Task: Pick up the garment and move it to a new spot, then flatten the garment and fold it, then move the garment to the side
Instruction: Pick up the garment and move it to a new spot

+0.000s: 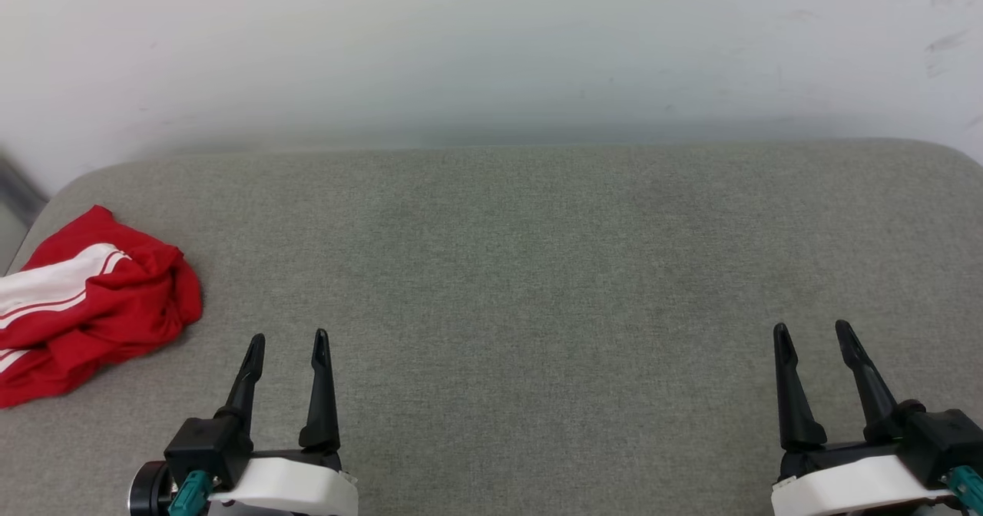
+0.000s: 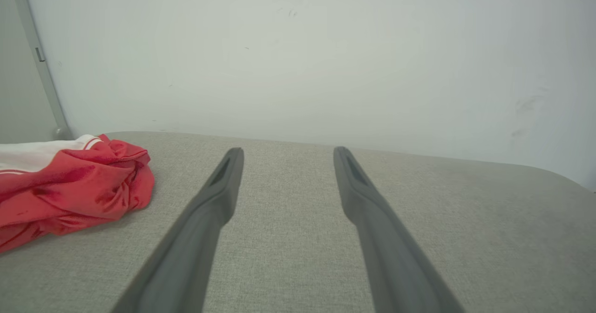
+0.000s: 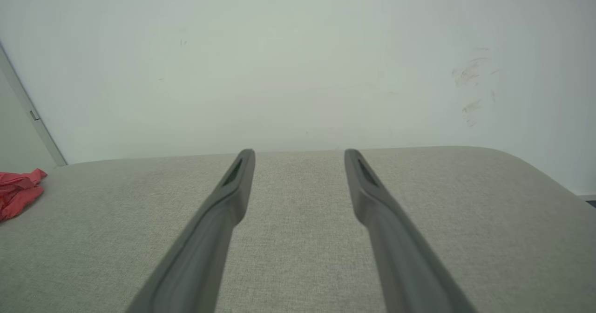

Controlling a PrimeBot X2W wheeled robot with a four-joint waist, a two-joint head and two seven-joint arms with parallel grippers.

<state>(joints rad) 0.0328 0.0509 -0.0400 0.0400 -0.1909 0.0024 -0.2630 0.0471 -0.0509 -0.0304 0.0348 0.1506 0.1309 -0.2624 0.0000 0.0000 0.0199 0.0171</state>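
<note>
The left claw and right claw are poised over a grey fabric-covered desk, fingers spread wide and holding nothing. A crumpled red jersey with a white striped sleeve lies just left of the left claw, slightly beyond it. A pale wall stands behind.
</note>
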